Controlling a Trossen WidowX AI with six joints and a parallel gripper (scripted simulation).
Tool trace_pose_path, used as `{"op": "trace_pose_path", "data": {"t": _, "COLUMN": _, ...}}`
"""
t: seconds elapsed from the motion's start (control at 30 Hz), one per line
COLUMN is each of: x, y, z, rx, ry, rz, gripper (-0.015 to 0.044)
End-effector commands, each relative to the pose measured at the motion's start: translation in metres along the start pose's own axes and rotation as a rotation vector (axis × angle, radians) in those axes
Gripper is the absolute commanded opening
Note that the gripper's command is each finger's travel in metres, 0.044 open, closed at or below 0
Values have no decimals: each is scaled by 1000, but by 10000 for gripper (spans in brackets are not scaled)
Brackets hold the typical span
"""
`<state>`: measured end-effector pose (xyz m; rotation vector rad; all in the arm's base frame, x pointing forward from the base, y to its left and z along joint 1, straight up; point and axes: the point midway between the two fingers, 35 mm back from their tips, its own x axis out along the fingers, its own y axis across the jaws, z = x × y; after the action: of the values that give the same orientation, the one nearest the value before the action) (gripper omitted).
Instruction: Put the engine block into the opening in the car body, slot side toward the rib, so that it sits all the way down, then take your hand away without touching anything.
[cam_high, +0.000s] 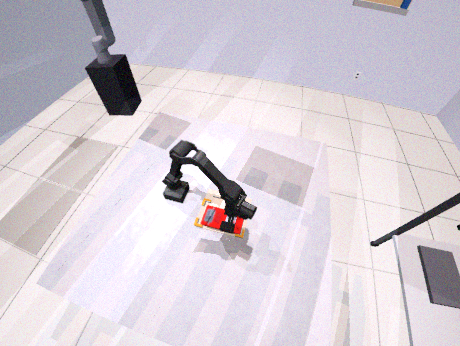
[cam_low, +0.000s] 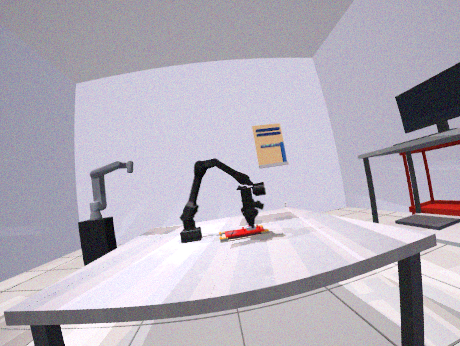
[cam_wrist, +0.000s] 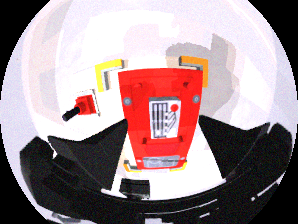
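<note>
The engine block (cam_wrist: 159, 120), a light grey block with dark slots and a red round spot, sits in the opening of the red car body (cam_wrist: 137, 90) (cam_high: 219, 221) (cam_low: 239, 233). It looks level in the wrist view; its exact depth and the rib cannot be made out. My gripper (cam_wrist: 163, 119) (cam_high: 230, 225) (cam_low: 251, 225) is wide open over the car body, one finger on each side of the block. Gaps show between both fingers and the block. The fingers' height above the body is hard to tell.
Yellow and orange corner brackets (cam_wrist: 200, 62) surround the car body. A red piece with a black handle (cam_wrist: 72, 114) is left of the body in the wrist view. A black piece (cam_wrist: 135, 188) is near the bottom, by the left finger.
</note>
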<state>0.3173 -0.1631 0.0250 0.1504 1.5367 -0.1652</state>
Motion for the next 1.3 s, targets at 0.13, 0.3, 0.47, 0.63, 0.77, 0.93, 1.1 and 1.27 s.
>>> {"op": "trace_pose_path", "data": {"t": 0.13, "x": 0, "y": 0, "z": 0, "rx": 0, "ry": 0, "rz": -1, "gripper": 440}}
{"op": "trace_pose_path", "data": {"t": 0.3, "x": -13, "y": 0, "z": -1, "rx": 0, "ry": 4, "rz": -3, "gripper": 440}}
{"op": "trace_pose_path", "data": {"t": 0.47, "x": -13, "y": 0, "z": -1, "rx": 0, "ry": 4, "rz": -3, "gripper": 440}}
{"op": "trace_pose_path", "data": {"t": 0.63, "x": -13, "y": 0, "z": -1, "rx": 0, "ry": 4, "rz": -3, "gripper": 309}}
{"op": "trace_pose_path", "data": {"t": 0.77, "x": -13, "y": 0, "z": -1, "rx": 0, "ry": 4, "rz": -3, "gripper": 204}}
{"op": "trace_pose_path", "data": {"t": 0.93, "x": -13, "y": 0, "z": -1, "rx": 0, "ry": 4, "rz": -3, "gripper": 72}}
{"op": "trace_pose_path", "data": {"t": 1.1, "x": -13, "y": 0, "z": -1, "rx": 0, "ry": 4, "rz": -3, "gripper": 0}}
{"op": "trace_pose_path", "data": {"t": 1.27, "x": -13, "y": 0, "z": -1, "rx": 0, "ry": 4, "rz": -3, "gripper": 0}}
